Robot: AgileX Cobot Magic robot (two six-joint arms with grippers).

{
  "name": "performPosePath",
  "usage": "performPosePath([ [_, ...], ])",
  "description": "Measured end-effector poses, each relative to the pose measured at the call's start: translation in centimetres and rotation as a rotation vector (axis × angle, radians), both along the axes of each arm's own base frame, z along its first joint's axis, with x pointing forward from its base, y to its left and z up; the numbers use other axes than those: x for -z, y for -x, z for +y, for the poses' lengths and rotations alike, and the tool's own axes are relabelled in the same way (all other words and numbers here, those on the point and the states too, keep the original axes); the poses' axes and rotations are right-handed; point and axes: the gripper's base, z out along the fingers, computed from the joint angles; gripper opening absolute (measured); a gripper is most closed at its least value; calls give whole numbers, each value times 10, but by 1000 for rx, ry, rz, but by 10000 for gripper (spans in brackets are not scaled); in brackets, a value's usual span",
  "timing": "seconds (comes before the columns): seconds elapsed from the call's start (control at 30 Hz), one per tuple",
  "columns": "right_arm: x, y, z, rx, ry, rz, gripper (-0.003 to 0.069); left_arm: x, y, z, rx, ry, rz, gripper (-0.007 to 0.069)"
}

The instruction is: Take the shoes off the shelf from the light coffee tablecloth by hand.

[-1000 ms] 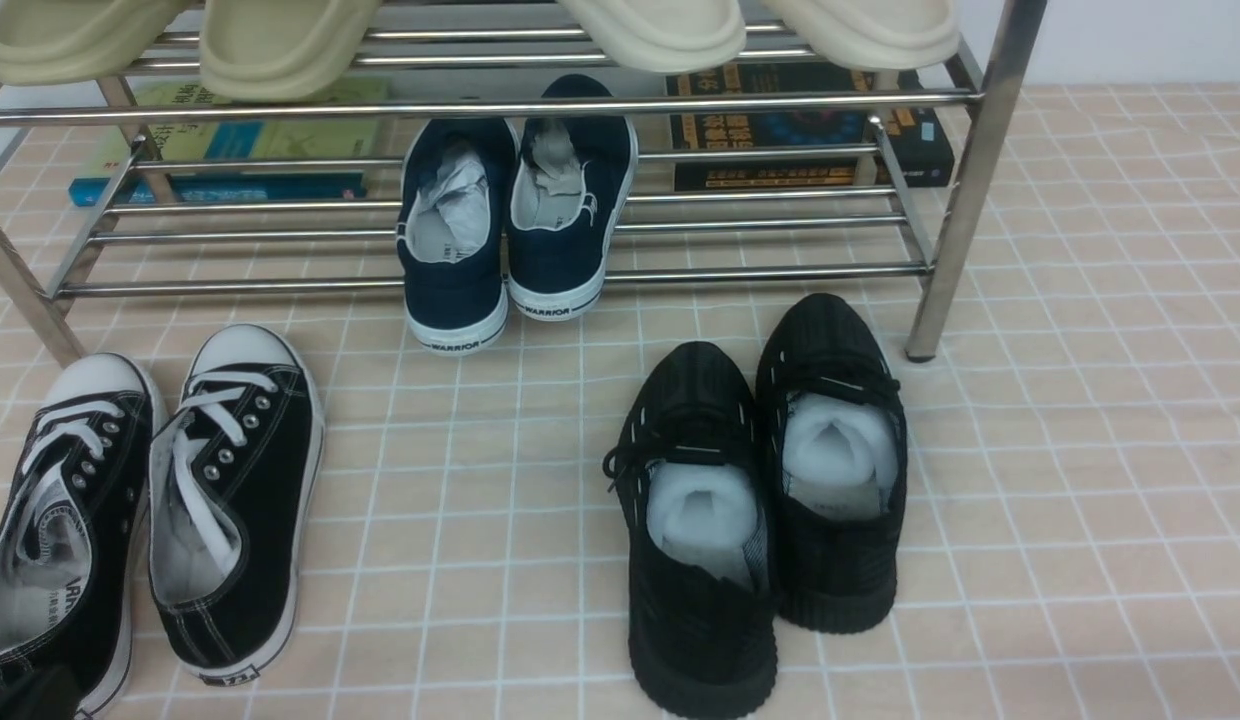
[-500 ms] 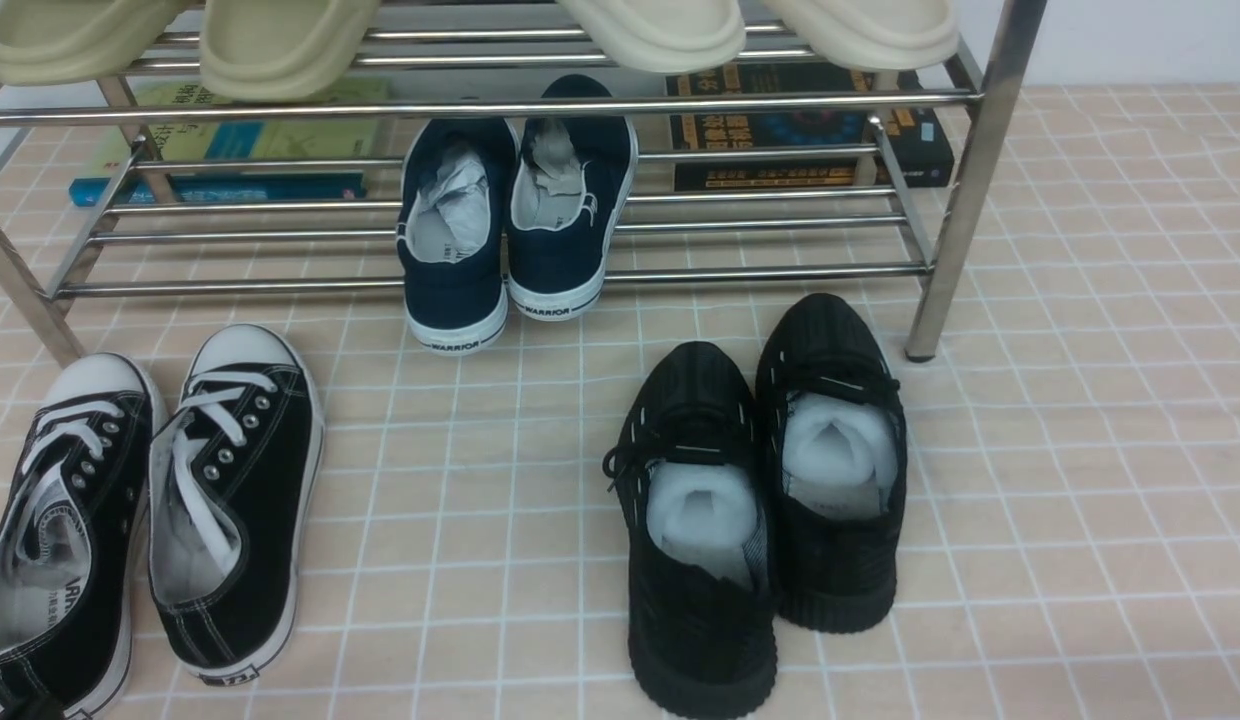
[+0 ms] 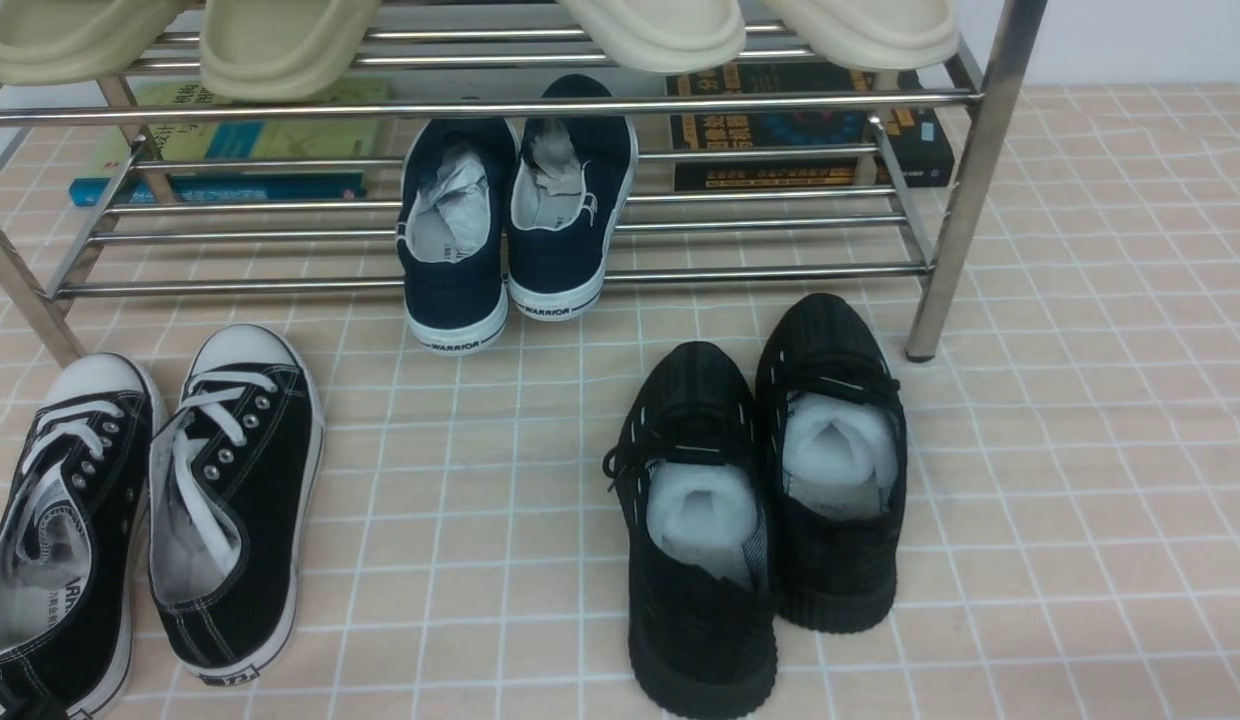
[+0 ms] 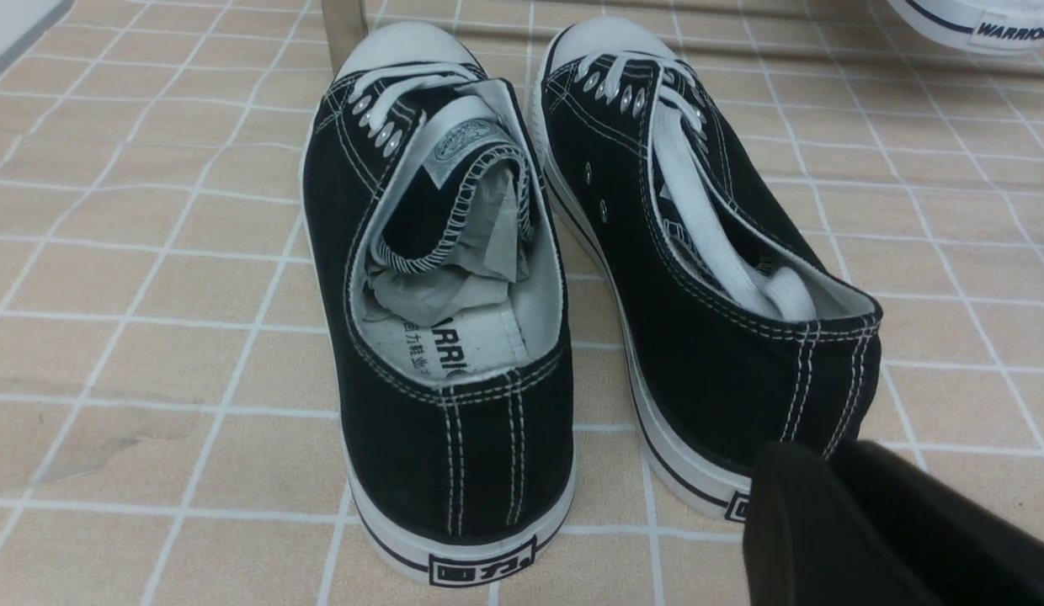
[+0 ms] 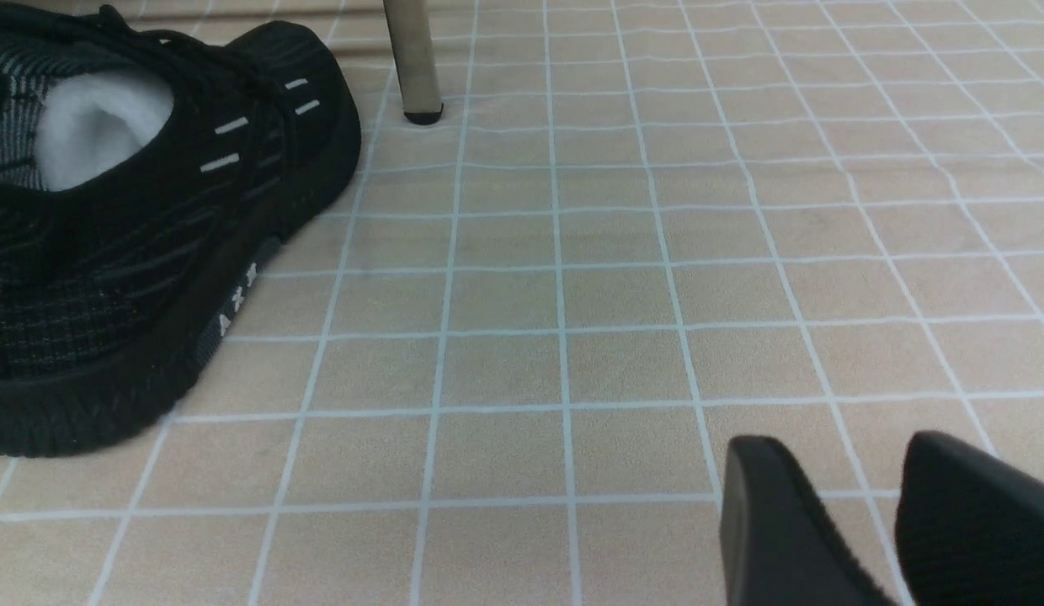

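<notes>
The light coffee tablecloth [image 3: 1080, 450] fills the scene, with the chrome shelf [image 3: 500, 100] standing on it at the far side, its upper tier carrying 4 cream slides [image 3: 280, 40] and its lowest tier carrying 1 pair of navy WARRIOR slip-ons [image 3: 515, 220] whose heels overhang the front bar. The black canvas sneakers [image 3: 150, 510] lie on the cloth on the robot's left, side by side and just in front of the shelf's left leg, toes pointing toward it, so by my reading they are already off the shelf and set down. An all-black knit pair [image 3: 770, 500] sits near the right leg. What has changed over the last second is small: the dark tip of the left gripper [image 3: 25, 708], which rose beside the heel of the outer sneaker a second ago, has sunk to a sliver at the bottom corner of the front view, while both sneakers lie exactly where they were. That suggests the left arm is coming to rest (a judgement only). In the left wrist view the gripper's dark fingers sit close together just behind the inner sneaker's heel, holding nothing; how wide they stand I cannot tell. The right gripper [image 5: 897, 505] hovers over bare cloth, slightly parted and empty.
</notes>
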Motion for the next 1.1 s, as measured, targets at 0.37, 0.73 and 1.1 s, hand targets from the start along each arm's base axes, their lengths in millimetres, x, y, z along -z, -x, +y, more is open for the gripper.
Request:
performPosePath([
  [0.37, 0, 0, 0, 0, -1, 0, 240, 0, 0, 0, 0, 0, 0, 94],
  [0.73, 0, 0, 0, 0, 0, 0, 240, 0, 0, 0, 0, 0, 0, 106],
  [1.1, 0, 0, 0, 0, 0, 0, 240, 0, 0, 0, 0, -1, 0, 111],
])
